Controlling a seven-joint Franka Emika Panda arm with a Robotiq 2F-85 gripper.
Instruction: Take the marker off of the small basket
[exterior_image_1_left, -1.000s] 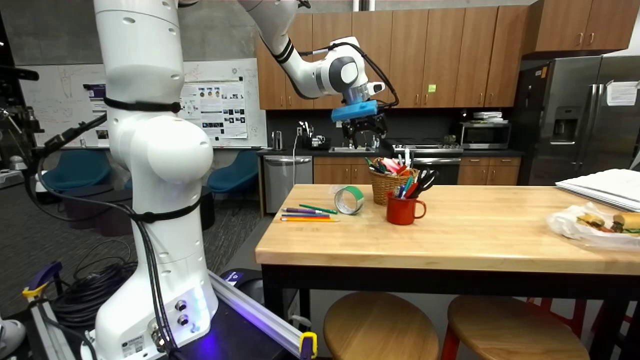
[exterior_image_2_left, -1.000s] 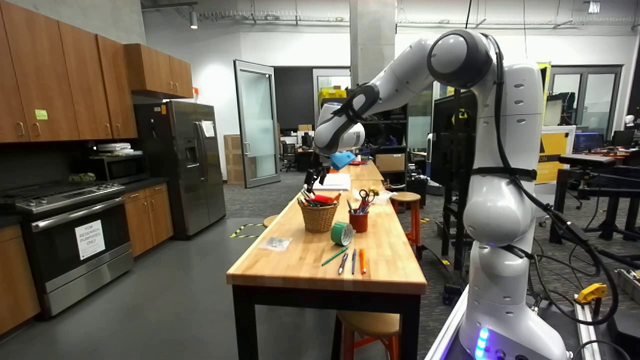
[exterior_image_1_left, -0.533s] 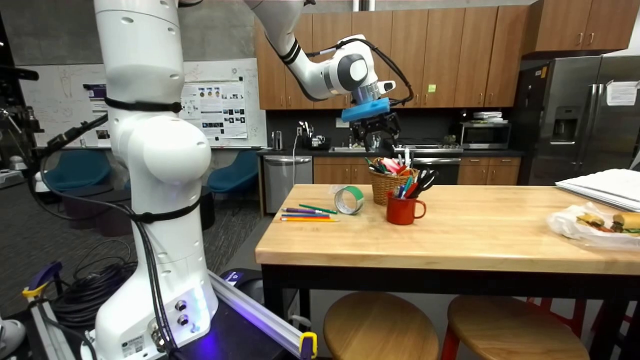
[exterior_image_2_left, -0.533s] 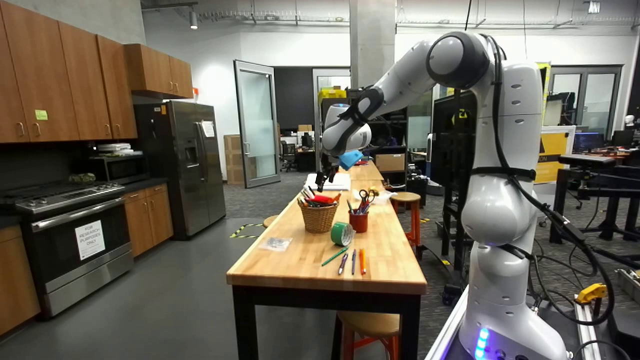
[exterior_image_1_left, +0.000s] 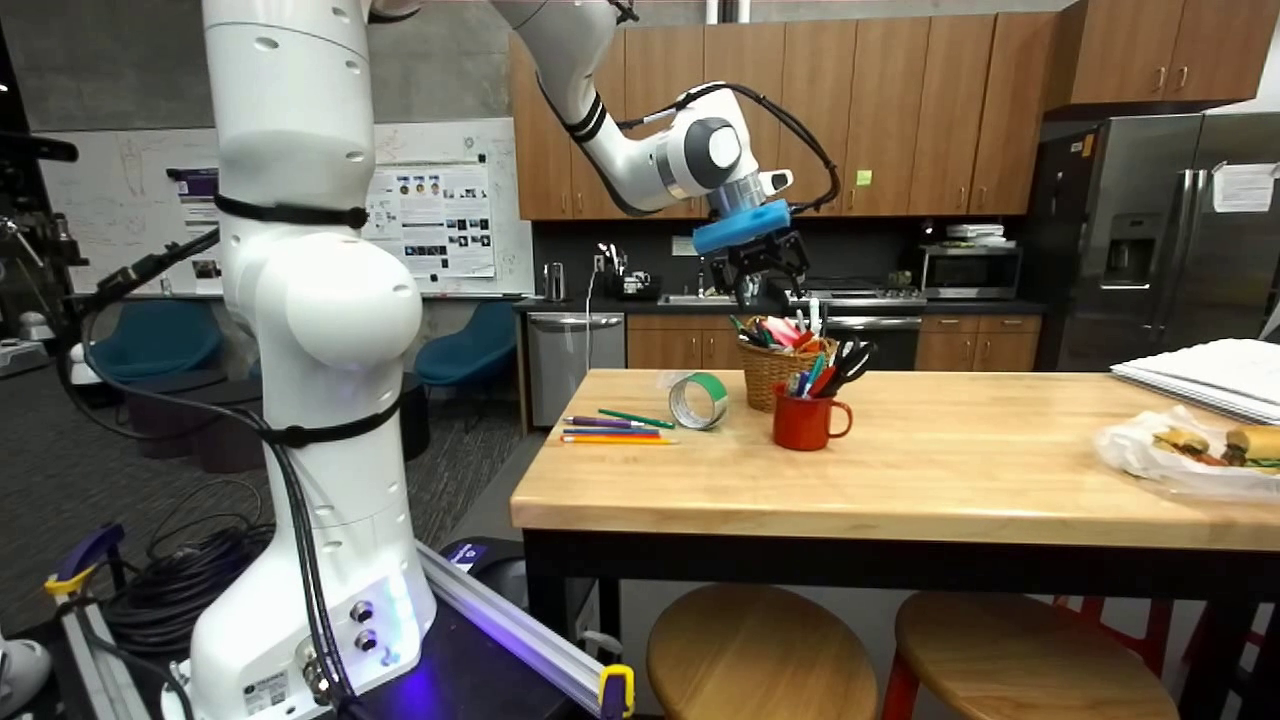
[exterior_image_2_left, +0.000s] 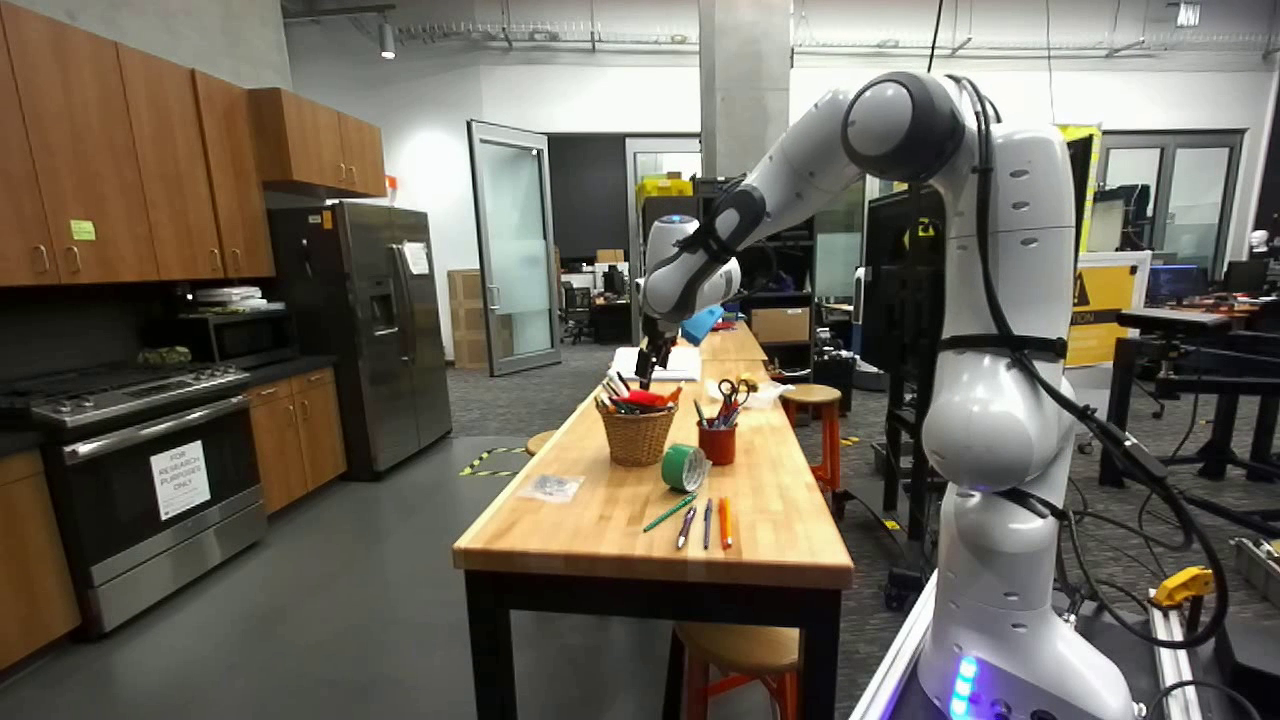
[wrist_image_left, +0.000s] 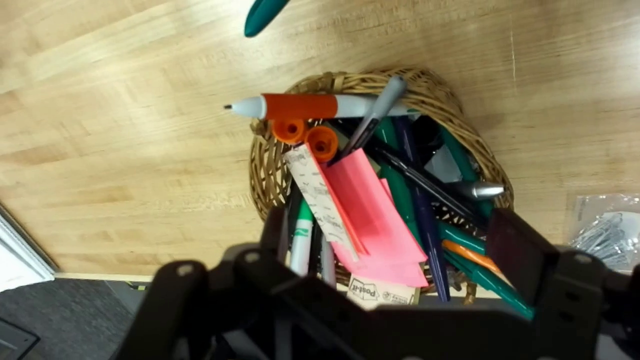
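The claw (wrist_image_left: 390, 232) was found above the wicker basket (exterior_image_2_left: 638, 442), released, its fingers (wrist_image_left: 522, 255) spread wide with nothing grasped between them. The basket stood on the desk (exterior_image_1_left: 980, 450), near a red mug (exterior_image_1_left: 800, 428) of pens. A white marker (wrist_image_left: 302, 245) with a green band was inside the basket, close to the finger at the left of the wrist view; an orange-and-white pen (wrist_image_left: 300, 106) lay across the rim. The height of the fingertips over the contents could not be firmly judged. The step in hand was assessed as the approach, with the grasp not yet made. The next move called for centring a marker between the fingers, descending without catching the pink notes (wrist_image_left: 375, 210), clenching on the barrel, then lifting it straight out past the rim.
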